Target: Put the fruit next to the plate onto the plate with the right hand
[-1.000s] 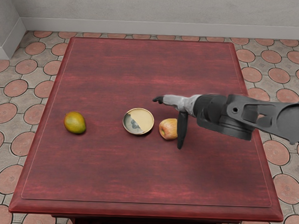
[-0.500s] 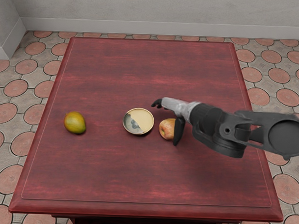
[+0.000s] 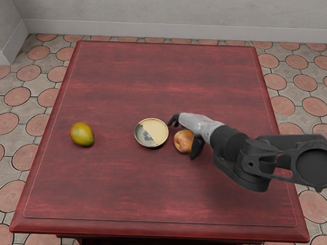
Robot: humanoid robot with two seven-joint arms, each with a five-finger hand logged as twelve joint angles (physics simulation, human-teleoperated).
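The apple [image 3: 181, 141] is seen on the table [image 3: 154, 79], just beside the plate [image 3: 155, 132] on its right. The right hand [image 3: 193, 125] is laid over the apple's top and right side; whether it is gripped cannot be told. A mango [image 3: 82, 134] lies well apart, left of the plate.

Table [image 3: 127, 73]: rectangular, dark red wood-grain top with a narrow raised rim. It lies directly under the right hand [image 3: 198, 126] and extends past it on every side.
Floor [image 3: 25, 74]: grey ground set with reddish-brown oval tiles, showing beyond the table edges to the left, right and far side of the hand.
Wall [image 3: 157, 6]: plain light grey with a pale baseboard [image 3: 156, 30], well beyond the hand. A side wall [image 3: 6, 20] meets it far to the hand's left.
Lighting: even and soft.
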